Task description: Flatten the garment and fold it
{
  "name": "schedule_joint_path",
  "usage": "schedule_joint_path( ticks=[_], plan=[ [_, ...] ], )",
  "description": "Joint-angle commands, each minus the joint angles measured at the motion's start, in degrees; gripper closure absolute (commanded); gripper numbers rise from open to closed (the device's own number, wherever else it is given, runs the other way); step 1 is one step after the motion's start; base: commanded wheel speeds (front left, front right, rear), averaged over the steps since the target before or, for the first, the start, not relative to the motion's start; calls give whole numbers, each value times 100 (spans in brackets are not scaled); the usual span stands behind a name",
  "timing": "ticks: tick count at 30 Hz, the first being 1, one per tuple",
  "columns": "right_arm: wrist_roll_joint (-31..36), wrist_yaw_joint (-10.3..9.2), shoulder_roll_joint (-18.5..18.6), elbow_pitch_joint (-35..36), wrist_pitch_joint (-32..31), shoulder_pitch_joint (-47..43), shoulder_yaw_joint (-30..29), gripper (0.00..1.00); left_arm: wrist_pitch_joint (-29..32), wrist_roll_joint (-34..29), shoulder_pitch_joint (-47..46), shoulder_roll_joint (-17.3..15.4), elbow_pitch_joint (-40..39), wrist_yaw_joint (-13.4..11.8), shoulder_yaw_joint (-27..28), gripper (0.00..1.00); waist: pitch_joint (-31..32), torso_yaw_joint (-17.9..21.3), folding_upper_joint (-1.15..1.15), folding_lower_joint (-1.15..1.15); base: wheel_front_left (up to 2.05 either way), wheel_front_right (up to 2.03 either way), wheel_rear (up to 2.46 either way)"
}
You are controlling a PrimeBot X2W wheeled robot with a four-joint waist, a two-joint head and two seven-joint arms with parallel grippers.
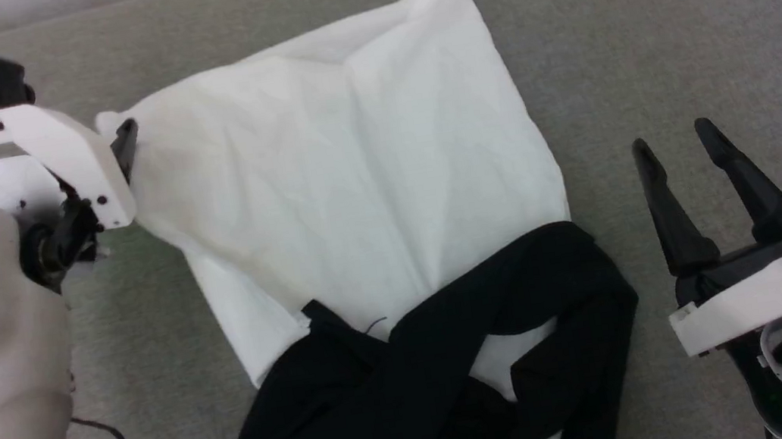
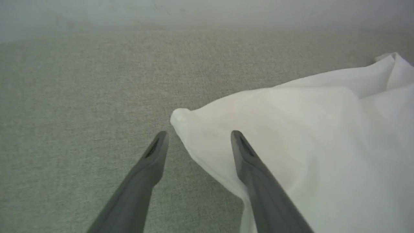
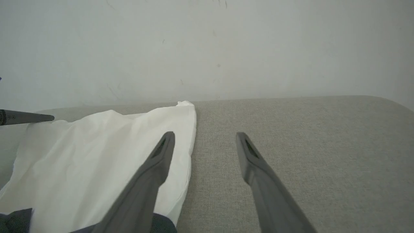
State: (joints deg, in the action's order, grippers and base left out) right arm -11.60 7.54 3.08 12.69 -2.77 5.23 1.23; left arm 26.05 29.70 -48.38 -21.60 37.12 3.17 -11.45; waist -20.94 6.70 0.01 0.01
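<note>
White garment [image 1: 355,178] lies crumpled; left gripper [image 2: 197,137], right gripper [image 1: 670,138]: fingers parted.

Grey woven surface [image 1: 676,18] right across the frame, top edge to bottom. Lying straight on it, centre frame: shirt [image 1: 355,178], white body spread out but creased, one corner poking up to the top centre. Black part [image 1: 457,363] bunched in a heap at lower centre, white patches peeking through. In the right wrist view, curving away at a rounded corner, upper right.
</note>
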Motion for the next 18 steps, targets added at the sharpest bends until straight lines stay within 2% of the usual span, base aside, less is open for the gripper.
schedule_joint_path(
  ticks=[1, 8, 13, 14, 15, 16, 18],
  plan=[
    [-44, -5, -14, -33, 56, 100, 27, 0, 142, 48, -115, -61, 143, 65, -29, 0, -389, 397, -1, -1, 0, 0, 0],
    [-170, -5, -18, -233, 156, 219, 121, 0, 807, 26, -379, -214, 868, 153, -238, 0, -563, 595, -1, -1, 0, 0, 0],
    [-245, -5, -19, -350, 193, 281, 164, 0, 1574, -73, -386, -195, 1243, 227, -588, 0, -588, 654, -1, -1, 0, 0, 0],
    [-255, -5, -19, -362, 197, 282, 162, 0, 1703, -73, -377, -175, 1295, 237, -637, 30, -589, 654, -1, -1, 0, 0, 0],
    [-258, -5, -19, -372, 198, 283, 160, 0, 1821, -61, -364, -149, 1340, 245, -673, 78, -590, 654, -1, -1, 0, 0, 0],
    [-259, -5, -19, -382, 196, 284, 158, 0, 1913, -36, -348, -121, 1376, 247, -689, 100, -588, 653, -1, -1, 0, 0, 0],
    [-262, -5, -20, -406, 167, 291, 150, 0, 1979, -6, -323, -88, 1410, 248, -705, 100, -572, 639, -1, -1, 0, 0, 0]
  ],
)
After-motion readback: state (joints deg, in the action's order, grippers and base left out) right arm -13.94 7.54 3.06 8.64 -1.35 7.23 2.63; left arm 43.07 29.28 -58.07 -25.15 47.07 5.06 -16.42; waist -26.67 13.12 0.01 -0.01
